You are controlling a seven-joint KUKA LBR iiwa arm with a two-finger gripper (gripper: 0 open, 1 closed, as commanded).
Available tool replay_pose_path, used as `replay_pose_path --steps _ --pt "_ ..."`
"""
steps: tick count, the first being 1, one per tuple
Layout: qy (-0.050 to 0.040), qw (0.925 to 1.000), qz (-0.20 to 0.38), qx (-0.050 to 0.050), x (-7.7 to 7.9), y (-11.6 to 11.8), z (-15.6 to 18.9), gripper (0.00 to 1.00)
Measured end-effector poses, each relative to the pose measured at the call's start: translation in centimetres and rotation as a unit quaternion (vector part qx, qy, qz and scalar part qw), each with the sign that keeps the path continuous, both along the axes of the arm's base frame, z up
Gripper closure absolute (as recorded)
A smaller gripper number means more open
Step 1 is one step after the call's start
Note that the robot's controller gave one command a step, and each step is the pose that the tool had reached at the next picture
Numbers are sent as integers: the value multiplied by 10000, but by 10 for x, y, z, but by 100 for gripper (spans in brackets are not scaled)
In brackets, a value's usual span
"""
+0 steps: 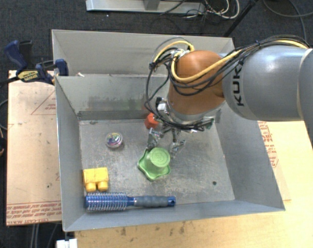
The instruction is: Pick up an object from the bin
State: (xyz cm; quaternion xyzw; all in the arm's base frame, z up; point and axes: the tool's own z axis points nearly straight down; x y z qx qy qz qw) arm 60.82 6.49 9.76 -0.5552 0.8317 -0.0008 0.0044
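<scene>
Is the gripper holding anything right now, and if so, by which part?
Nothing is held. The gripper hangs open over the far edge of the green cup, with nothing between its fingers.

In the grey bin (68,118) we count five things: one green cup (155,163) at centre, one shiny little ball (114,140) at 10 o'clock, one yellow block (95,179) at 8, one blue hairbrush (129,202) at 6, and one half-hidden red piece (150,121) at 12.

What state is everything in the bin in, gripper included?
gripper: open, empty, right over the green cup.
green cup: on the bin floor, not gripped.
blue hairbrush: lying flat along the near wall.
yellow block: resting on the floor, beside the brush head.
small purplish ball: loose, on its own.
red thing: half hidden behind the gripper.
</scene>
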Motion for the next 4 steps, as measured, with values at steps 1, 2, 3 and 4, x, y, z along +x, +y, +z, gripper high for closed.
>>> replay_pose_path --steps 1,2,3,4 --pt "3 10000 -8 10 -12 10 -4 100" --pt "2 9999 154 9 -27 14 -7 100" --pt "-55 9978 654 50 -56 41 -10 100" --pt "-264 9992 271 88 -82 90 -10 100"
